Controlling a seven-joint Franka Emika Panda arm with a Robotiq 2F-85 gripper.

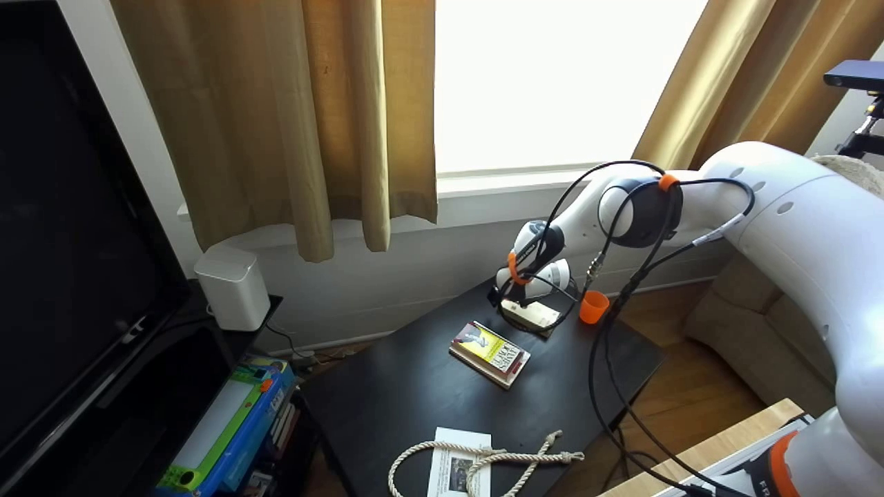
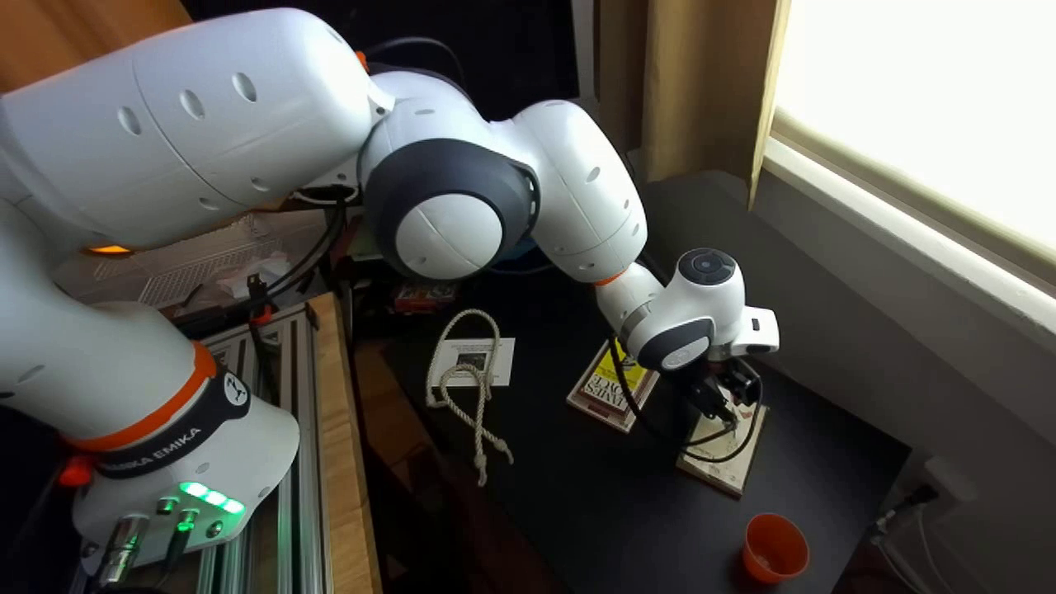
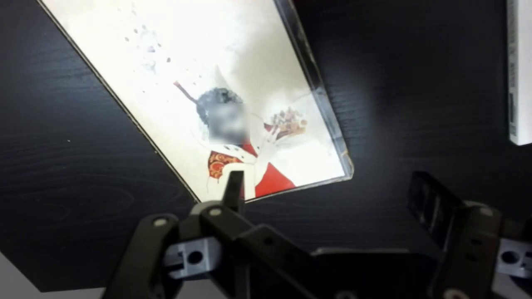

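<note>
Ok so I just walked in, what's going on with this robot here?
A robot arm extends over the black table, its fingers spread at one end of a pale illustrated book. They grip nothing; whether one touches the book, I can't tell. The book lies between a stack of books and an orange cup. Past the stack, a rope lies partly across a white printed sheet.

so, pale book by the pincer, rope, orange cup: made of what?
Pale book: probably paper with a glossy card cover; bright glare washes out part of the printed picture.
Rope: off-white, matte twisted fibre, by its spiral strands; cotton or synthetic, can't tell.
Orange cup: likely plastic, matte to satin; even colour, smooth-looking wall.
</note>
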